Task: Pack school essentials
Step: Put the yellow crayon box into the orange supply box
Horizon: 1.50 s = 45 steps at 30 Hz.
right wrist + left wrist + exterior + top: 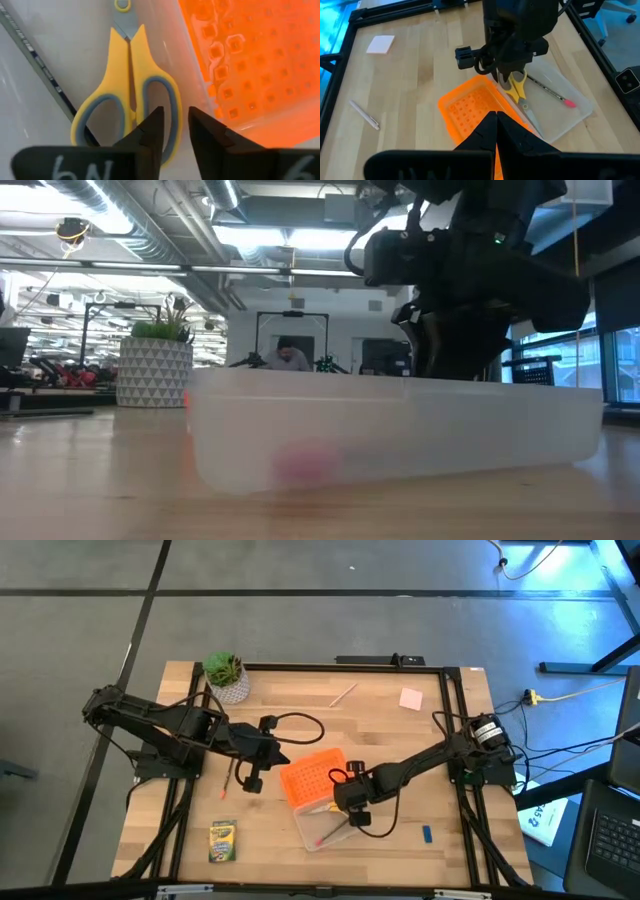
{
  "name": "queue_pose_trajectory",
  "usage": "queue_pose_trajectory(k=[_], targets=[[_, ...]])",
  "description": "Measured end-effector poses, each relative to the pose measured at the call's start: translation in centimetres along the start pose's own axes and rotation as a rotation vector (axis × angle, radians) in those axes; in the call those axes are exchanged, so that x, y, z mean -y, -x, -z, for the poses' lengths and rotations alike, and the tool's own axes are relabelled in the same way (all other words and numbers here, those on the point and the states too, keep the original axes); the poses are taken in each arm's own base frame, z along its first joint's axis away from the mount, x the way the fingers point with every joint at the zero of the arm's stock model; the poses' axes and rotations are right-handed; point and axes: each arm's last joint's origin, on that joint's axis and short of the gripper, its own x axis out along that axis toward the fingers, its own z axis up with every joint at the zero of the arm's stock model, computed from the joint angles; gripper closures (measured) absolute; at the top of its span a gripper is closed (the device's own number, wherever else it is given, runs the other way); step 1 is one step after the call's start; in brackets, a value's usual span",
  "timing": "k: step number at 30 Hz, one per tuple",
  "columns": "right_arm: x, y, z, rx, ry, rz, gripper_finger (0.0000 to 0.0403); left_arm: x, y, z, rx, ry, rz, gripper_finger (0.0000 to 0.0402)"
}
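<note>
On the worktop (380, 730) the clear case (335, 828) lies open with its orange lid (312, 778) beside it, and the scissors (131, 95) lie flat inside the case next to a red-tipped pencil (549, 90). The right gripper (175, 131) hangs just over the scissors' handle loops, fingers slightly apart and clamped on nothing, the scissors' long axis running straight away from them, blades farthest. The left gripper (496, 131) waits beside the lid, fingers together; the crayon box (223, 840), eraser (426, 834) and pad (410, 698) lie outside the case.
</note>
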Motion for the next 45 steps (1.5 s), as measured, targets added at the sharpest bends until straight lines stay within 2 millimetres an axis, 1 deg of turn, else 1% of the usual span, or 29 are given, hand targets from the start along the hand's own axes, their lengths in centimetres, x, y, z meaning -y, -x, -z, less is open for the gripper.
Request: queue_pose_trajectory(k=[5, 8, 12, 16, 18, 20, 22, 27, 30, 33, 35, 37, 41, 42, 45], targets=[[0.0, 0.0, 0.0, -0.001, -0.001, -0.002, 0.0275, 0.0, 0.0, 0.0, -0.001, 0.004, 0.0, 0.0401], [0.0, 0.2, 0.0, -0.025, 0.0, -0.022, 0.0266, 0.0, 0.0, 0.0, -0.001, 0.027, -0.001, 0.0401], [0.2, 1.1, -0.9, -0.042, -0.025, -0.039, 0.0263, -0.1, 0.0, 0.0, -0.003, 0.082, -0.019, 0.0401], [0.6, 2.4, -2.0, -0.061, -0.043, -0.051, 0.0263, -0.3, 0.0, 0.4, -0.033, 0.185, -0.104, 0.0401], [0.9, 3.1, -2.6, -0.061, -0.057, -0.049, 0.0263, -0.4, 0.0, 0.6, -0.048, 0.203, -0.123, 0.0401], [1.2, 3.9, -3.4, -0.05, -0.078, -0.049, 0.0263, -0.4, 0.1, 0.7, -0.057, 0.206, -0.124, 0.0401], [1.6, 4.7, -4.2, -0.04, -0.088, -0.048, 0.0263, -0.4, 0.6, 0.7, -0.089, 0.232, -0.123, 0.0401], [2.5, 6.5, -5.6, -0.005, -0.09, -0.048, 0.0263, -0.3, 3.2, 0.2, -0.187, 0.332, -0.097, 0.0401], [3.2, 7.8, -6.0, 0.033, -0.104, -0.051, 0.0263, 0.0, 4.8, -0.2, -0.214, 0.476, -0.096, 0.0401], [4.1, 9.5, -6.2, 0.084, -0.105, -0.042, 0.0263, 0.6, 5.8, -0.2, -0.241, 0.631, -0.108, 0.0401], [4.8, 10.6, -6.2, 0.121, -0.122, -0.006, 0.0263, 1.1, 6.0, 0.0, -0.27, 0.747, -0.108, 0.0401], [5.4, 11.9, -6.1, 0.157, -0.133, 0.015, 0.0264, 1.7, 6.2, 0.4, -0.317, 0.826, -0.083, 0.0401], [5.9, 14.5, -5.7, 0.226, -0.116, 0.009, 0.0271, 2.8, 5.9, 1.0, -0.38, 1.003, -0.068, 0.0401], [5.9, 15.1, -5.6, 0.242, -0.105, 0.004, 0.0272, 3.1, 5.9, 1.1, -0.388, 1.024, -0.068, 0.0401], [6.2, 16.5, -5.3, 0.283, -0.085, 0.001, 0.0273, 3.5, 5.8, 1.4, -0.394, 1.013, -0.071, 0.0401]])
